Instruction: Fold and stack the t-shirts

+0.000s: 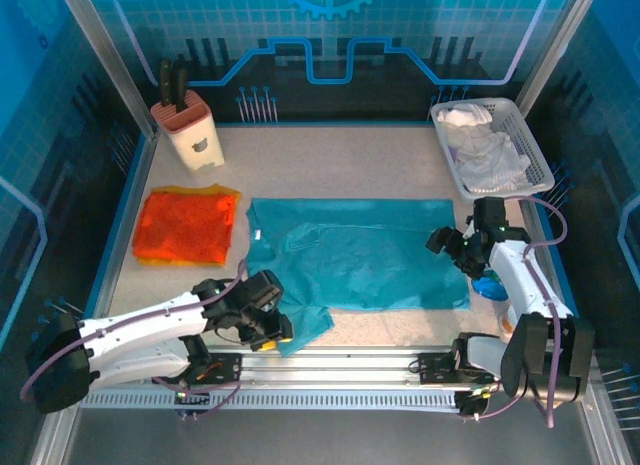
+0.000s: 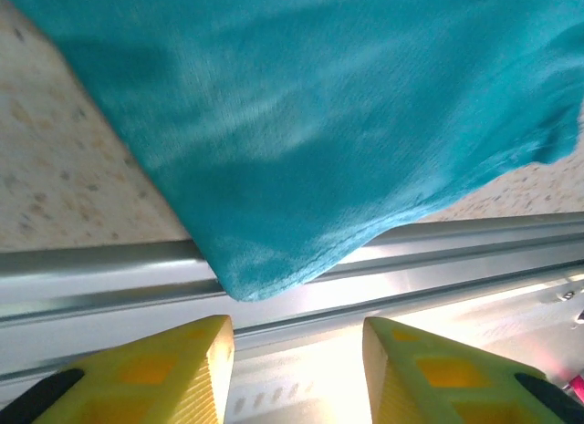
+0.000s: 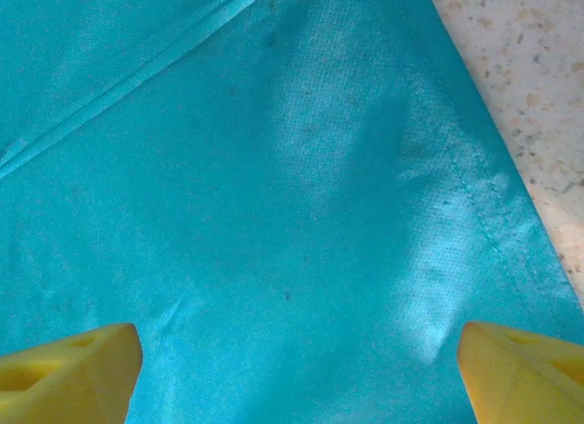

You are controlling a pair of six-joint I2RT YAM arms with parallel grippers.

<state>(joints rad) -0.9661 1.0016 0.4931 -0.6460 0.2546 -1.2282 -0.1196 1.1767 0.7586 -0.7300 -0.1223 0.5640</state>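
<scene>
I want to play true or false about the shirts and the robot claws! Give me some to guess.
1. The orange t-shirt lies folded, left of the teal t-shirt. True.
2. The teal t-shirt is folded up small. False: it lies mostly spread out.
3. The left claw squeezes teal cloth. False: it is open, the cloth's corner just ahead of it.
4. The basket holds white cloth. True.
5. The right claw is open over the teal t-shirt. True.

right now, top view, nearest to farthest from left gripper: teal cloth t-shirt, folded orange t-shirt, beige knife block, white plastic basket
1. teal cloth t-shirt, beside left gripper
2. folded orange t-shirt, left
3. beige knife block, back left
4. white plastic basket, back right
</scene>
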